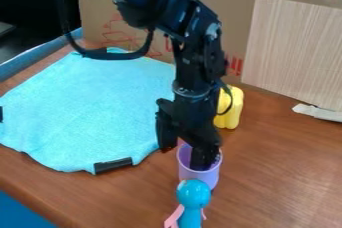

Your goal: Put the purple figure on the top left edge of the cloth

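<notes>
At the bottom of the view, right of centre, a blue doll point(193, 201) with pink arms stands on the brown wooden table point(274, 182). Just behind it is the purple cup point(200, 174), upright with its mouth up, off the cloth and to the right of its near edge; I cannot tell whether doll and cup touch. My gripper point(182, 158) hangs down over the cup, its two fingers apart: one dips into the cup's mouth, the other is outside, to the left, by the cloth's edge. The turquoise cloth point(87, 102) lies flat across the left half of the table, with a black strip point(113, 165) on its near edge and another dark piece at the far left of the view. Behind my gripper and to its right stands a yellow thing point(231, 109), partly hidden by me. My black arm point(194, 57) comes down from the top edge, a cable looping to its left. Farther back are a cardboard sheet point(100, 9) with red print and, at right, a pale wooden panel point(294, 52)
</notes>
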Controlling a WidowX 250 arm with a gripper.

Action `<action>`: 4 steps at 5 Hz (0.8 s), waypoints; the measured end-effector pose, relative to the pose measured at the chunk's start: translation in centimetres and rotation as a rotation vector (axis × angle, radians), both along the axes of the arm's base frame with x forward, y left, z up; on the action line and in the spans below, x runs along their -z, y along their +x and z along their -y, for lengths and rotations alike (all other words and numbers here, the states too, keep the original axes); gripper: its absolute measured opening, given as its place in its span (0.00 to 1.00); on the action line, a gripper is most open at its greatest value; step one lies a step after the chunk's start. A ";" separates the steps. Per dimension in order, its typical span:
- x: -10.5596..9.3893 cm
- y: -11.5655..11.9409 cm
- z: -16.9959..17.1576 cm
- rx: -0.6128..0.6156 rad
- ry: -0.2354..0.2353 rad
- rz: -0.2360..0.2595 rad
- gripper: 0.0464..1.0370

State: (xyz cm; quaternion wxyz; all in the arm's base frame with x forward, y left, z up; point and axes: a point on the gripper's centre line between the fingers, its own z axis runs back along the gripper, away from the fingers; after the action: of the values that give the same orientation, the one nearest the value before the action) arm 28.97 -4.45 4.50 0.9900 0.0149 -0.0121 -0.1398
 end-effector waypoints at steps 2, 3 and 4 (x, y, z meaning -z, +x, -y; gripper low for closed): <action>-0.4 -0.3 0.7 0.029 -0.045 -0.011 0.31; -1.7 -0.8 0.3 0.036 -0.096 -0.024 0.11; -3.6 -0.1 -0.6 -0.001 -0.149 0.014 0.02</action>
State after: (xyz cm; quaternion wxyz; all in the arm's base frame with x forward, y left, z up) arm 28.91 -3.80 8.15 0.9883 -0.0578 -0.0293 -0.1380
